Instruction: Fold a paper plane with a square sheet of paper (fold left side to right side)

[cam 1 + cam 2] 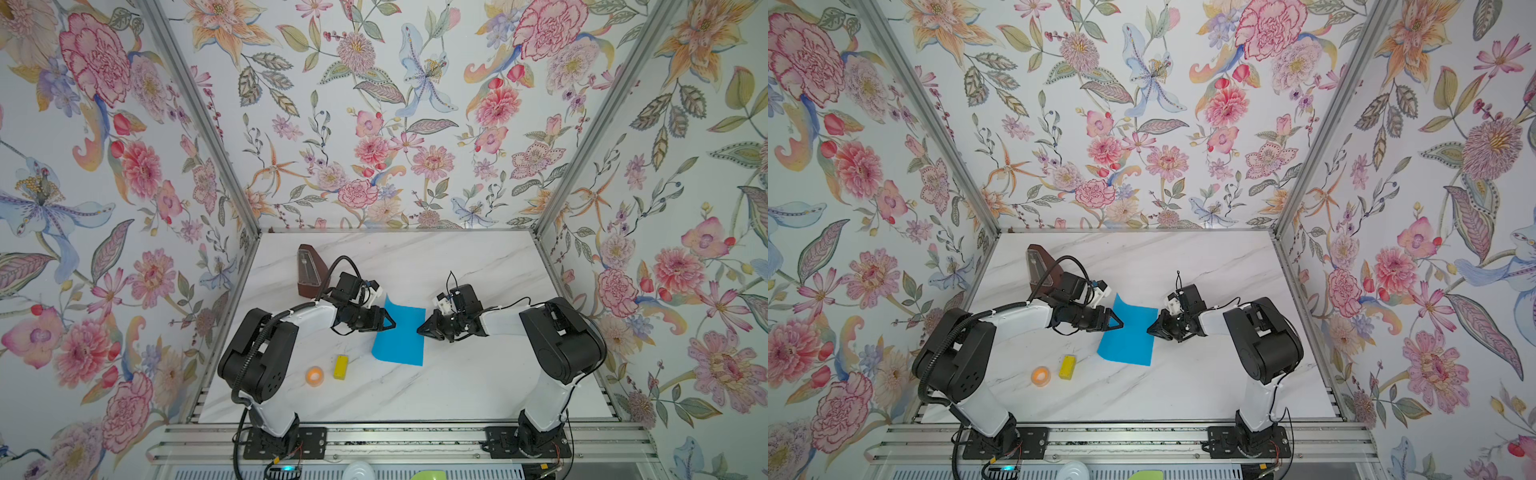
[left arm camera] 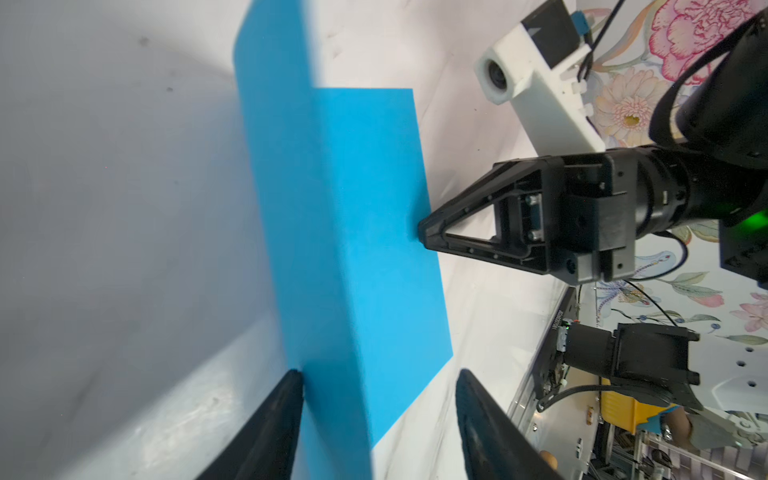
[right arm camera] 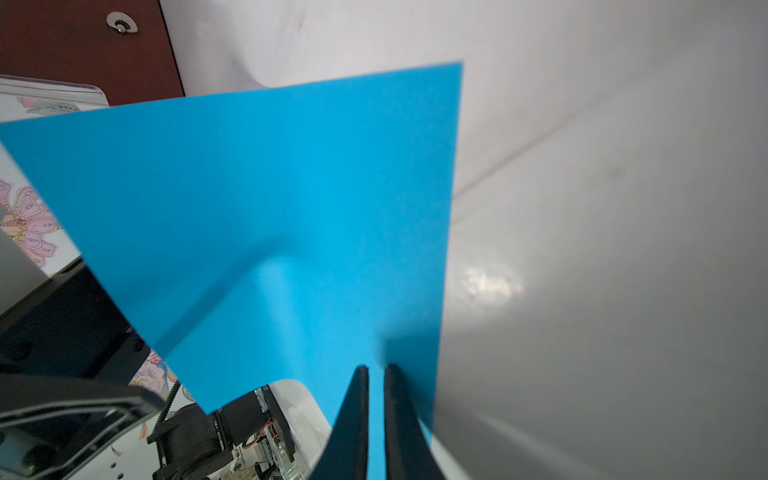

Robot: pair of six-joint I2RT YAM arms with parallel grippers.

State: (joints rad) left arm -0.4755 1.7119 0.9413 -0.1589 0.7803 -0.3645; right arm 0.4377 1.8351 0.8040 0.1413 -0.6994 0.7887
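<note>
The left gripper point(image 1: 390, 323) stood with its jaws apart at the left edge of the square sheet of paper point(image 1: 401, 336), holding nothing. In its wrist view one finger point(image 2: 284, 403) sat just beside the raised blue edge.

Nearest the front of the desk point(image 1: 457, 386), left of the sheet, lay a small yellow block point(image 1: 340, 367) and an orange roll point(image 1: 314, 376), neither part of the job. Behind them the sheet lay mid-desk between the two arms. Its right half was flat, and its left part stood up off the surface in a soft bend rather than a pressed crease.

The right gripper point(image 1: 420, 330) had its jaws together, tip on the sheet's right edge. Whether it pinched the paper or only pressed it down, I could not tell. Farthest back, beside the left arm, stood a brown wooden case point(image 1: 309, 270).

The paper looked thin, light and springy, likely to flop open and to slide on the glossy desk. I judged the best hold to be a light pinch on the lifted left edge near its middle, with the right edge pinned as anchor. A hard squeeze would probably leave stray creases.
</note>
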